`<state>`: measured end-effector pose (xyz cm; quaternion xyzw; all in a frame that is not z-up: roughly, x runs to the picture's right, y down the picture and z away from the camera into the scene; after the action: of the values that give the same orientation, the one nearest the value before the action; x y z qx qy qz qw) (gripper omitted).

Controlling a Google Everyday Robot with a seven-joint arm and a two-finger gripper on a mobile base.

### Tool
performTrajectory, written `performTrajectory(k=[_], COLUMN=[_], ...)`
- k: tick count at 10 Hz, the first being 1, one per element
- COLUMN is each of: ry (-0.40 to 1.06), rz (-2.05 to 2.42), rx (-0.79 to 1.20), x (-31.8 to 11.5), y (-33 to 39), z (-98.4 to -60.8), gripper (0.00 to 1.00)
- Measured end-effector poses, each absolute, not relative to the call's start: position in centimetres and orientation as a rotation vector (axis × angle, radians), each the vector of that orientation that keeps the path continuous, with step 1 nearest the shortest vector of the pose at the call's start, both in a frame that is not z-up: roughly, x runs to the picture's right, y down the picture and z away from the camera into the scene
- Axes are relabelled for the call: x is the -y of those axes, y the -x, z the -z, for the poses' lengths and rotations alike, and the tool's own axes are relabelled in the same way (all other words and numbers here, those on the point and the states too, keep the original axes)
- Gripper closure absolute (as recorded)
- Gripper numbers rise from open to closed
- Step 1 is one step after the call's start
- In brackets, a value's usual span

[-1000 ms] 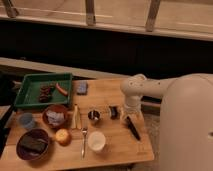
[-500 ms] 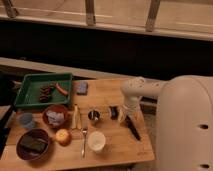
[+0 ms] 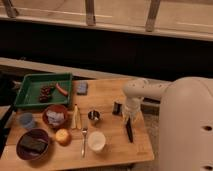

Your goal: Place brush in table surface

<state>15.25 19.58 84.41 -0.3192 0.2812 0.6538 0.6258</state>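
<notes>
The brush (image 3: 129, 131) is a slim black stick that hangs from my gripper (image 3: 128, 119) at the right side of the table surface (image 3: 106, 93). Its upper end sits between my pale fingers. Its lower end points at the table's front right part, at or just above the wood. My white arm reaches in from the right. My gripper appears shut on the brush's upper end. I cannot make out the brush head.
A small dark block (image 3: 117, 107) stands just left of my gripper. A metal cup (image 3: 93, 116), white cup (image 3: 96, 141), silver fork (image 3: 84, 140) and cream utensil (image 3: 76, 117) lie mid-table. A green tray (image 3: 30, 102), bowls and a blue sponge (image 3: 82, 88) are on the left.
The brush has swung from a slant to nearly straight toward the front edge, and my gripper has dropped slightly with it. The small dark block has shifted slightly back and to the right. The other things have not moved.
</notes>
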Motion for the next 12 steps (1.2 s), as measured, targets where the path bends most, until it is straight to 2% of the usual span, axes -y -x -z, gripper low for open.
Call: performTrajectory(k=[1,5,12], ry=[0.732,0.695,0.505], rz=[-1.501,-1.532,-1.593], rx=[-0.643,-0.627,-0.52], x=[-19.6,-17.9,-8.9], y=[-15.3,-15.4,-15.9], z=[-84.2,-82.5,-77.0], gripper=[0.99,1.0,1.0])
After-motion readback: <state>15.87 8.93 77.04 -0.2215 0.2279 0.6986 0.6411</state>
